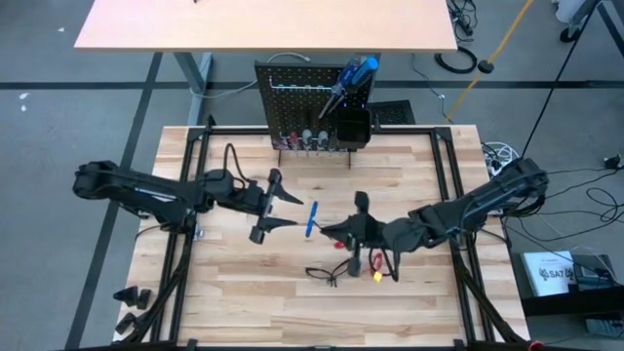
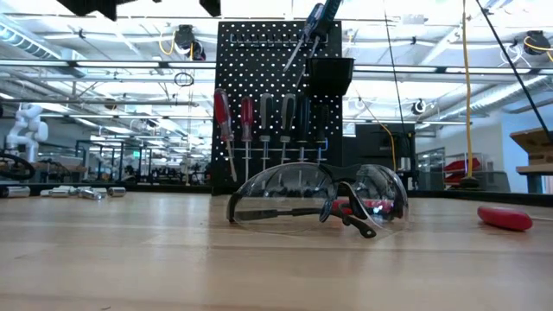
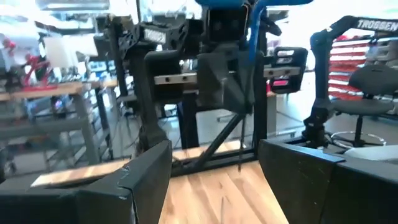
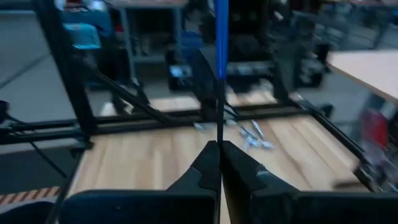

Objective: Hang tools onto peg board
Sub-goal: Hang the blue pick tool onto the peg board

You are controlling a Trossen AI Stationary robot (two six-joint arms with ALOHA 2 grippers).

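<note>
- Jaws of the right gripper (image 4: pixel 219 146) were pinched shut on the thin steel shaft of a blue T-handled hex key. It was held up off the middle of the table, handle end away from the fingers.
- Jaws of the left gripper (image 1: pixel 295 211) stood wide and empty, just beside that blue handle and facing it. To my eye this was a hand-over in mid-air.
- To do it well, I'd have said the left fingers should straddle the fat handle squarely and close fully before the right ones let go. A slim shaft can swivel in a pinch.
- Once passed, the tool would need to stay upright so its shaft could drop into a free slot on the board.
- Under it all, the table (image 1: pixel 244 292) was pale butcher-block, laid in planks and smooth.
- At the far edge stood the peg board (image 1: pixel 292 93), a black sheet-metal panel, upright and evenly punched with holes.
- A square black bin (image 1: pixel 353 129) hung on the board with a blue-handled driver leaning out of it.
- Along the board's lower rail hung a row of screwdrivers (image 2: pixel 259 121), red- and dark-handled, shafts pointing down.
- Nearer the front lay the glasses (image 2: pixel 320 203), with curved clear lenses and dark arms, glossy and likely slippery.
- Close by them lay small red-handled tools (image 1: pixel 356 263), still to be hung.
</note>
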